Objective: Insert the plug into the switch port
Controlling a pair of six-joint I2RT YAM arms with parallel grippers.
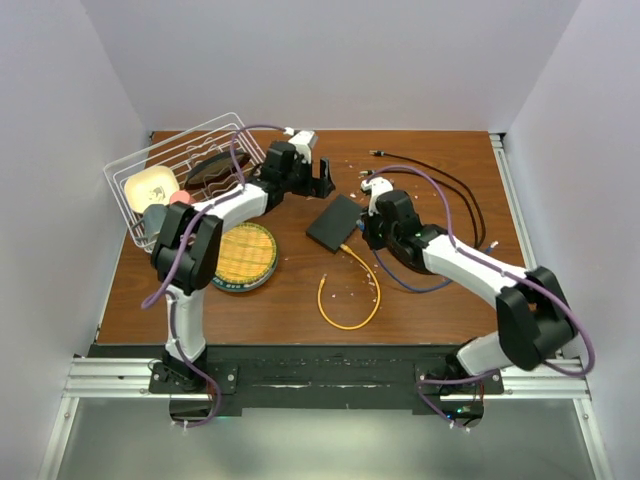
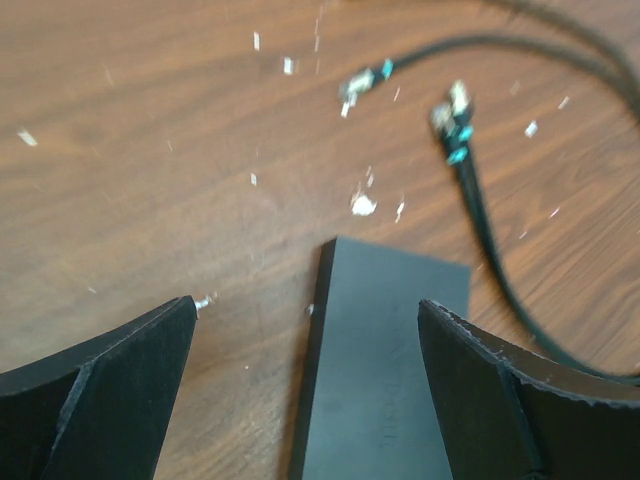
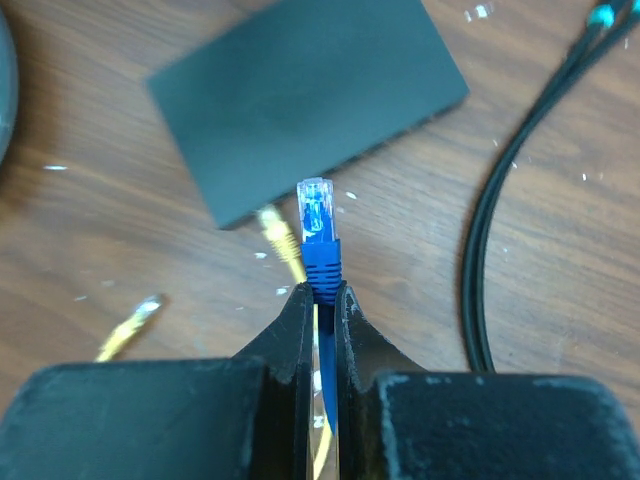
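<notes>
The switch (image 1: 335,222) is a flat black box on the wooden table, seen also in the left wrist view (image 2: 385,360) and the right wrist view (image 3: 305,95). My right gripper (image 3: 320,292) is shut on a blue cable just behind its clear-tipped plug (image 3: 318,232). The plug points at the switch's near edge, a short gap away. In the top view this gripper (image 1: 368,228) sits at the switch's right side. My left gripper (image 1: 322,180) is open and empty behind the switch. In its wrist view the left gripper (image 2: 308,305) has one finger over the switch and one over bare wood.
A yellow cable (image 1: 350,300) loops in front of the switch, its plug (image 3: 280,240) at the switch's edge. Black cables (image 1: 455,195) with metal connectors (image 2: 450,110) lie at the right. A wire dish rack (image 1: 185,175) and a round yellow mat (image 1: 245,255) sit at the left.
</notes>
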